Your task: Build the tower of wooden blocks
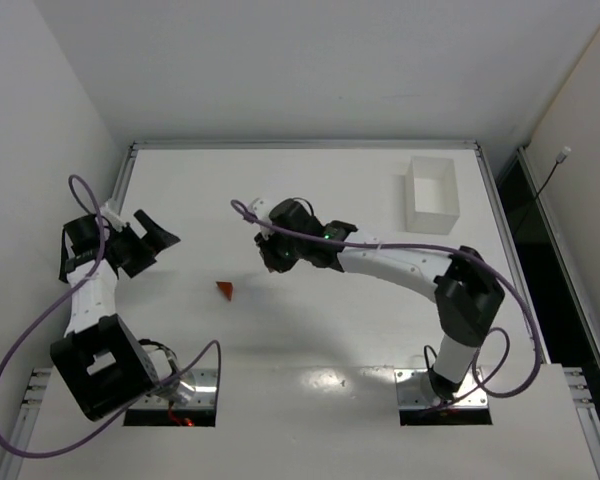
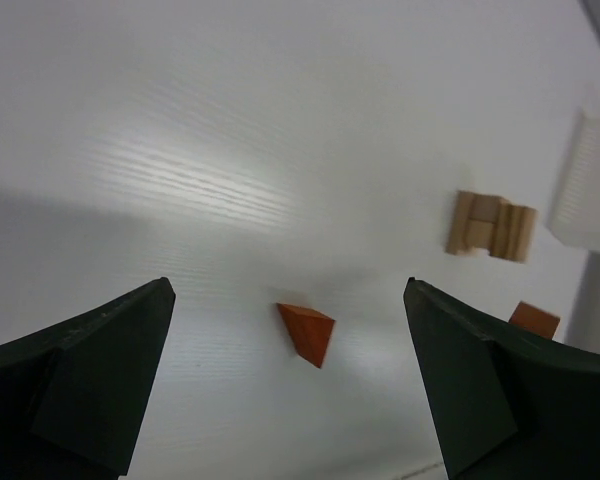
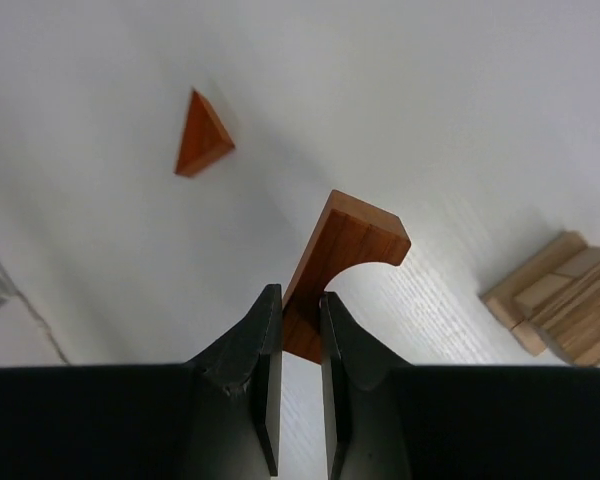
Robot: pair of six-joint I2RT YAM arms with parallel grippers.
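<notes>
Near the middle of the table, a reddish-brown arch block (image 3: 342, 250) is pinched by one end between the closed fingers of the right gripper (image 3: 298, 298). It appears to be held clear of the surface, with most of it sticking out beyond the fingertips. Pale tan blocks (image 3: 562, 300) lie clustered on the table just beside it, touching one another. A reddish-brown wedge (image 3: 202, 135) lies alone, well apart on the other side. The left gripper (image 2: 288, 285) faces the wedge from a distance, fingers spread wide with nothing between them. A white tray (image 1: 432, 222) stands toward the far right of the white table (image 1: 310, 180). The likely risk is that, with so little of the arch gripped, it may swivel or slip while being lowered, and a tilted landing could shove the loose tan blocks out of line
</notes>
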